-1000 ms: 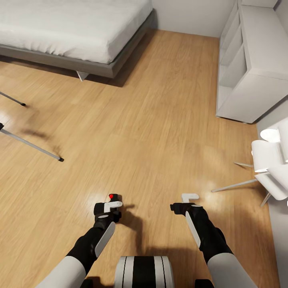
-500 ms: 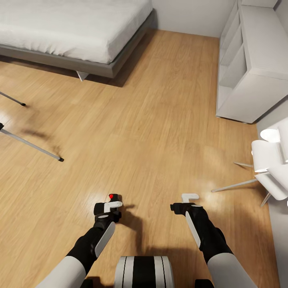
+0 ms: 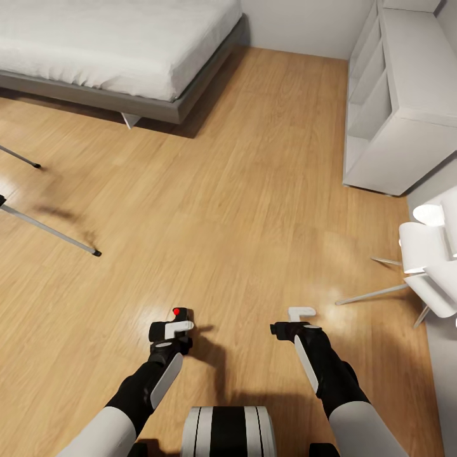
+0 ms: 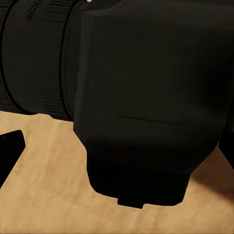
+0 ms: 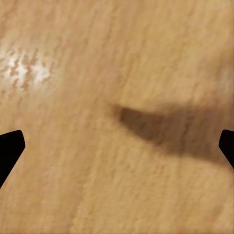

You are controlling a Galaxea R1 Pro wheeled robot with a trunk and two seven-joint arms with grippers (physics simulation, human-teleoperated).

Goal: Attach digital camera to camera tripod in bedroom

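The left gripper [image 3: 172, 328] is clamped on the digital camera [image 3: 179, 313] — red button up, above the wood floor [image 3: 241, 190] — while the right gripper [image 3: 296, 319] hangs spread and empty, the camera tripod [image 3: 47, 230] legs well off left near the bed [image 3: 114, 47].

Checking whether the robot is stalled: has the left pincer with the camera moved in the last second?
No. The left pincer holding the camera sits at the same spot relative to the tripod foot and the bed.
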